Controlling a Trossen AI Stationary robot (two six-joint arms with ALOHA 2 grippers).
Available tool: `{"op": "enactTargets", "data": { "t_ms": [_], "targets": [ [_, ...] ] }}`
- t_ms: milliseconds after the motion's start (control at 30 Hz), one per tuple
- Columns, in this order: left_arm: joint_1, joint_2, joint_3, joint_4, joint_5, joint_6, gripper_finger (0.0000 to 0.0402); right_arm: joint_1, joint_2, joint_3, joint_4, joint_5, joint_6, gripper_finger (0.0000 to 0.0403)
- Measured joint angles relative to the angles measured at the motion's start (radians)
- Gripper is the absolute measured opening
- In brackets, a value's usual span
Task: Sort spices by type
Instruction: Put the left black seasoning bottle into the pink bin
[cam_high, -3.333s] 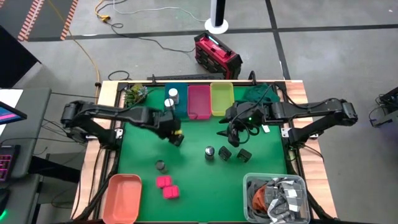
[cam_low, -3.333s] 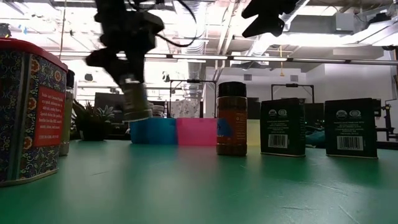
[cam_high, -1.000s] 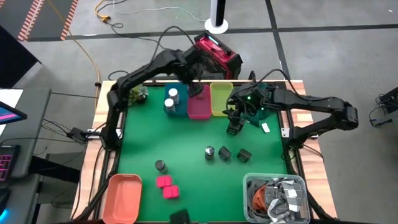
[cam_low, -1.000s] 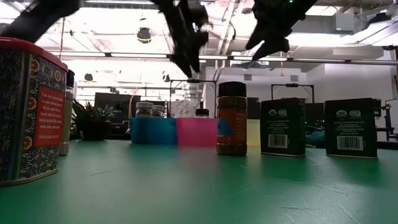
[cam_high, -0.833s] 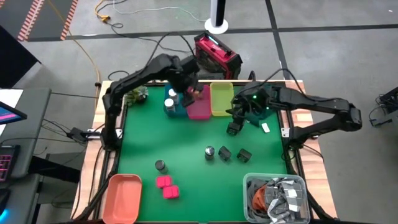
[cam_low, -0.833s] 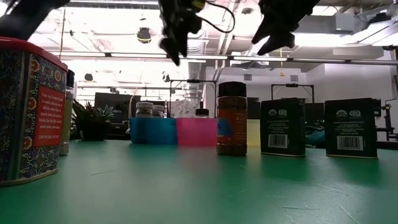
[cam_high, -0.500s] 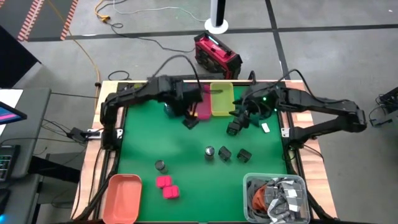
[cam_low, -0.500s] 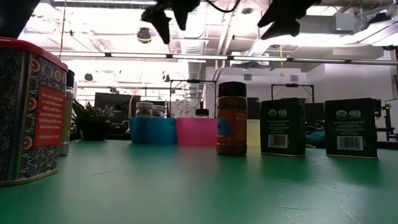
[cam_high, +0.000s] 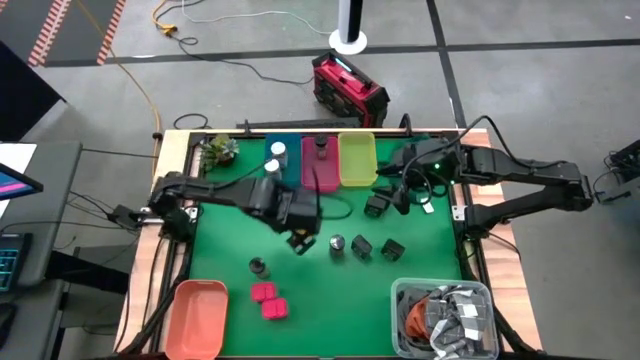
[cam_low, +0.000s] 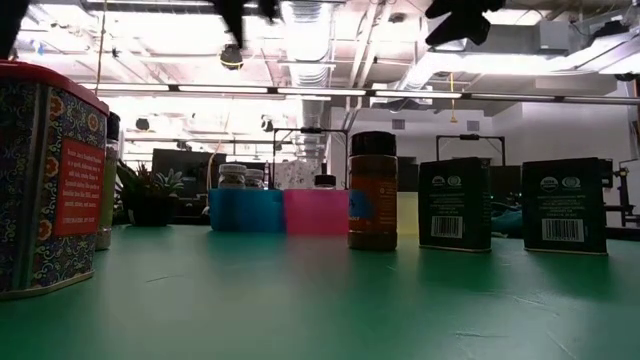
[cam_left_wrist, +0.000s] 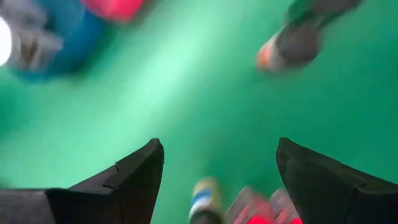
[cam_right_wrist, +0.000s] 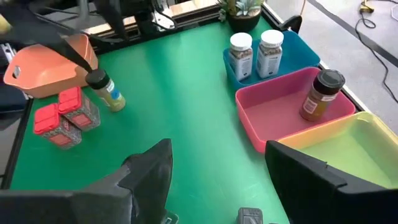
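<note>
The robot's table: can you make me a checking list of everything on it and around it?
Surface: green mat on a wood-edged table.
Job's things: two white-capped clear jars in the blue bin; one dark-capped jar in the pink bin; yellow bin holds nothing; two dark-capped jars, two black boxes and two pink blocks on the mat.
Clutter: orange tray; grey basket of packets; small plant.
Grippers: left gripper open above mid-mat; right gripper open near the yellow bin.
Cables: orange cable on the floor.
Surroundings: red case behind the table.
</note>
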Motion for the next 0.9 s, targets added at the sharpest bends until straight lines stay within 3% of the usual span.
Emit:
{"op": "enactTargets", "data": {
  "t_ms": [133, 300, 433, 600, 900],
  "targets": [
    [-0.049, -0.136, -0.283, 0.021, 0.047, -0.112, 0.0294, 0.002, 0.001, 0.000, -0.003, 0.000, 0.001, 0.0284],
    [-0.082, -0.360, -0.607, 0.226, 0.117, -0.307, 0.0294, 0.014, 0.018, 0.000, 0.001, 0.000, 0.001, 0.0284],
    [-0.099, -0.484, -0.772, 0.409, 0.155, -0.478, 0.0294, 0.013, 0.032, 0.000, 0.005, 0.001, 0.001, 0.0284],
    [-0.133, -0.512, -0.858, 0.556, 0.181, -0.571, 0.0299, 0.014, 0.040, 0.000, 0.011, 0.001, 0.001, 0.0284],
    [-0.147, -0.431, -0.864, 0.527, 0.196, -0.612, 0.0323, 0.014, 0.040, 0.000, 0.018, 0.004, 0.002, 0.0284]
  ]
}}
